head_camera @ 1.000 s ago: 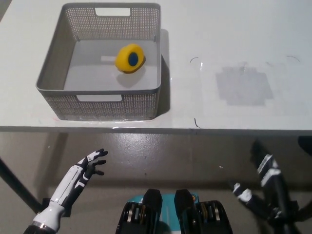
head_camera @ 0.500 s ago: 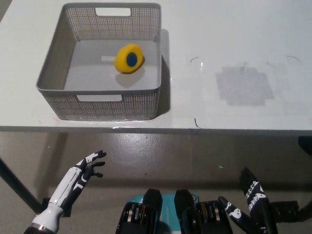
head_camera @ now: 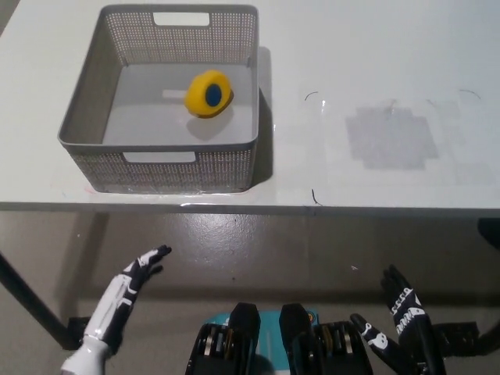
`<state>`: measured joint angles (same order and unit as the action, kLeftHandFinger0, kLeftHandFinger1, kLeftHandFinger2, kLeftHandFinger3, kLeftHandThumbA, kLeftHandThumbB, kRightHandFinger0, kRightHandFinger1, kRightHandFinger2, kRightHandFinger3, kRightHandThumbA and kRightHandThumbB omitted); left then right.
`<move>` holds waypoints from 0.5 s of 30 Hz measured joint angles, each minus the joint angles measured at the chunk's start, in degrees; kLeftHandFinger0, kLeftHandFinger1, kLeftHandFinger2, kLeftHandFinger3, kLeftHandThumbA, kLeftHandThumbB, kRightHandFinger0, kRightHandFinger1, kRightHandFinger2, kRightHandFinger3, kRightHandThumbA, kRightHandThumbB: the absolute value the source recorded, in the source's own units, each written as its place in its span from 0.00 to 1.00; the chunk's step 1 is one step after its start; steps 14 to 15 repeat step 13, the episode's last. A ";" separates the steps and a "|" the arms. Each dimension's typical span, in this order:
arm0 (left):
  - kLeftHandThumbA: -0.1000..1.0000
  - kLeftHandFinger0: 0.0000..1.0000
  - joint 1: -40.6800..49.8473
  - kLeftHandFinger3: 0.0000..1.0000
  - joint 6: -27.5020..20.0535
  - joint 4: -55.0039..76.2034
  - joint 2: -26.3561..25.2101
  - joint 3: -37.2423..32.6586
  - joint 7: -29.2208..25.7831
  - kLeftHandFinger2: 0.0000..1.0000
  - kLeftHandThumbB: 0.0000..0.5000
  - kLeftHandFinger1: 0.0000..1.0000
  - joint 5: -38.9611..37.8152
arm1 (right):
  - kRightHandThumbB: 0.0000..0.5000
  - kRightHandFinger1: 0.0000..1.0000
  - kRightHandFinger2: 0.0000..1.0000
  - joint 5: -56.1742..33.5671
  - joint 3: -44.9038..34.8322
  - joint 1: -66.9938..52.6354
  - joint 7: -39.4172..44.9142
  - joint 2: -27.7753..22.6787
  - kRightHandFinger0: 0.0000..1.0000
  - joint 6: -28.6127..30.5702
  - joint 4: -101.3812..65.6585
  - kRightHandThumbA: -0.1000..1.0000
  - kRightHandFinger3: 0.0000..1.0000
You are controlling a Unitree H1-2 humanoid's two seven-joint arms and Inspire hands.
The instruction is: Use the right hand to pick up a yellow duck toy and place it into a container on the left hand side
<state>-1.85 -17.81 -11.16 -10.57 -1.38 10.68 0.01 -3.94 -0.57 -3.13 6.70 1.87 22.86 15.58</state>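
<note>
You see the yellow duck toy (head_camera: 208, 93) lying inside the grey basket (head_camera: 94, 109), which stands on the white desk (head_camera: 375, 70) at its left part. Your right hand (head_camera: 398, 312) is low, below the front edge of the desk and far from the basket, with fingers spread wide and holding nothing. The left hand (head_camera: 141, 269) rests below the basket, under the desk edge, fingers stretched out and empty.

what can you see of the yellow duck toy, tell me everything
The yellow duck toy is a rounded, smooth lump, plastic or rubber by its look, with a dark blue oval patch facing up. It lies on the floor of the grey mesh basket, toward the back right, clear of the walls, beside a pale strip on the floor. Nothing grips it; no duck features can be made out.
</note>
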 measured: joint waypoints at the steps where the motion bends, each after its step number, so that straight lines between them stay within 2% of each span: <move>1: 1.00 1.00 0.16 1.00 0.37 0.02 0.13 0.09 0.02 1.00 0.36 1.00 -0.26 | 0.61 1.00 1.00 -0.02 0.01 0.00 0.12 -0.10 1.00 0.03 0.01 1.00 1.00; 4: 1.00 1.00 1.02 1.00 1.90 0.72 0.46 0.70 0.04 1.00 0.33 1.00 -1.46 | 0.60 1.00 1.00 -0.06 0.06 0.06 0.60 -0.57 1.00 0.36 0.05 1.00 1.00; 9: 1.00 1.00 1.50 1.00 2.94 1.23 0.49 1.26 0.04 1.00 0.34 1.00 -2.67 | 0.55 1.00 1.00 -0.05 0.14 0.45 1.42 -1.11 1.00 0.66 0.22 1.00 1.00; 15: 1.00 1.00 1.65 1.00 3.48 1.25 0.75 1.30 0.04 1.00 0.33 1.00 -3.37 | 0.56 1.00 1.00 -0.03 0.16 0.53 1.77 -1.33 1.00 0.82 0.22 1.00 1.00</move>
